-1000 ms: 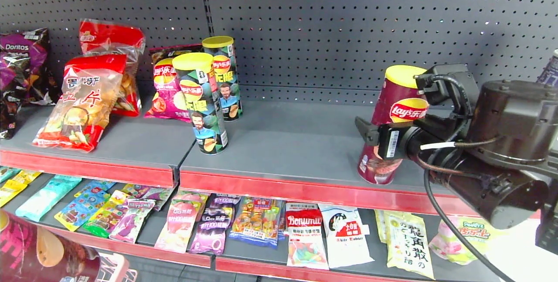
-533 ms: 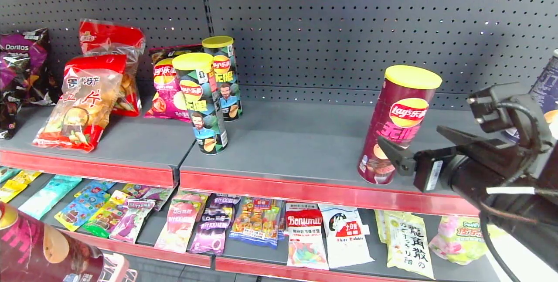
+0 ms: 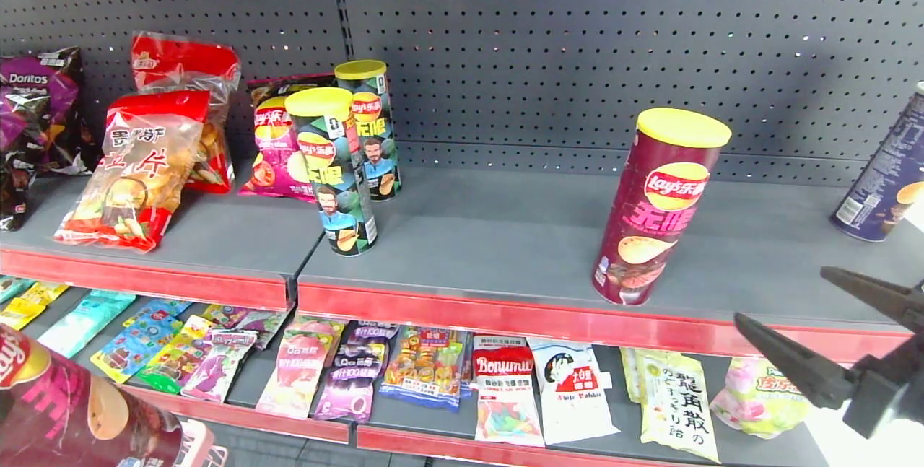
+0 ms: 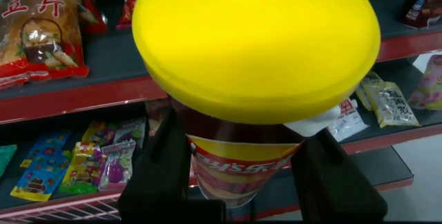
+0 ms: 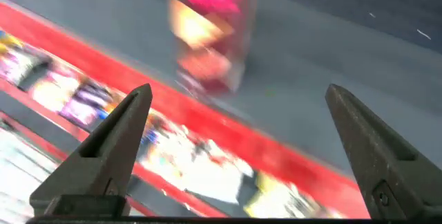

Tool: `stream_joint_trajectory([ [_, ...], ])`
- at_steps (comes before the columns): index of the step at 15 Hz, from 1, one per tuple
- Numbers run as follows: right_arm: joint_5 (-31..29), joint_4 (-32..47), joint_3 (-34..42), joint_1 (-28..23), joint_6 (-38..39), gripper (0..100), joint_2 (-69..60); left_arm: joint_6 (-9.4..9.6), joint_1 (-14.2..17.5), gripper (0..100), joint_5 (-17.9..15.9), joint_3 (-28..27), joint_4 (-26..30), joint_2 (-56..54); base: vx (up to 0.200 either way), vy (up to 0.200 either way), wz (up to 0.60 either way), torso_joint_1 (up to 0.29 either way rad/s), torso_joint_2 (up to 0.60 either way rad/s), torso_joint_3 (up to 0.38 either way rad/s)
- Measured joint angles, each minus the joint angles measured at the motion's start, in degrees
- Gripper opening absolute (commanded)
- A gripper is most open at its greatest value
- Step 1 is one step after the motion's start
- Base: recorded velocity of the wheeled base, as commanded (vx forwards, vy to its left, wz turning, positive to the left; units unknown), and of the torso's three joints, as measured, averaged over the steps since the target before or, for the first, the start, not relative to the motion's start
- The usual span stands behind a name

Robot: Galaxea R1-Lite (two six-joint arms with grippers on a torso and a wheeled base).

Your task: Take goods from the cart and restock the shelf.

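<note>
**Head view:** A maroon can (image 3: 660,207) with a yellow lid stands upright near the front edge of the upper shelf (image 3: 491,229), right of centre, lid up and long axis vertical. The right gripper (image 3: 779,296) hangs just near and to the right of it, above the level of the shelf lip. Its fingers are spread wide, hold nothing, and are apart from the can. At the near left corner a second maroon can (image 3: 72,409) sits low, beneath the level of the upper shelf. The open stretch of shelf lies up, far and to the right of it.

**Left wrist view:** The left gripper (image 4: 242,182) pinches that second can by its body, one finger on each side. The yellow lid (image 4: 255,44) faces the camera and the long axis runs away between the fingers. The left arm carries the next item, so placing it likely calls for a lift to the upper shelf with the base kept downward.

**Right wrist view:** The right gripper's spread fingers frame the standing can, blurred, on the shelf beyond.
</note>
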Motion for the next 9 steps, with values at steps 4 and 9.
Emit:
stream_joint_trajectory([
  [4, 9.2, 30.5, -3.9, -25.1, -1.3, 100, -19.1, 5.18, 0.1, 0, 0.8, -0.7, 0.0, 2.1, 0.000, 0.000, 0.00, 0.000, 0.00, 0.000],
  [9, 11.1, 43.5, -6.1, -30.6, -2.5, 100, -33.8, 5.83, 0.0, 0, 0.4, -1.4, -0.2, 4.1, 0.000, 0.000, 0.00, 0.000, 0.00, 0.000],
])
